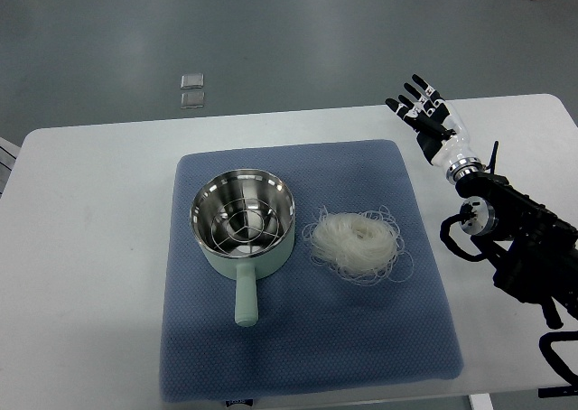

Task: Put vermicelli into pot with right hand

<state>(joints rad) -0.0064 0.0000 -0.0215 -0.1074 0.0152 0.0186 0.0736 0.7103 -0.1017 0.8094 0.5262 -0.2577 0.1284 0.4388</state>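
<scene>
Off to the right edge of the counter (pixel 90 247), the right hand (pixel 424 112) hovers with fingers spread, holding nothing. Below and to its left, well apart, the vermicelli (pixel 357 243) lies as a loose nest on the blue mat (pixel 307 338); farther left, just beside it, stands the pot (pixel 242 220). Best to come down over the nest's middle and close gently around the bundle, so no strands trail.

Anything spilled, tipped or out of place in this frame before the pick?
Nothing stands out. The pot sits upright on the blue mat, handle toward the robot, with the vermicelli in one loose nest beside it. A few strands stray at its edge. The right hand hovers open off the mat's far right corner.
</scene>
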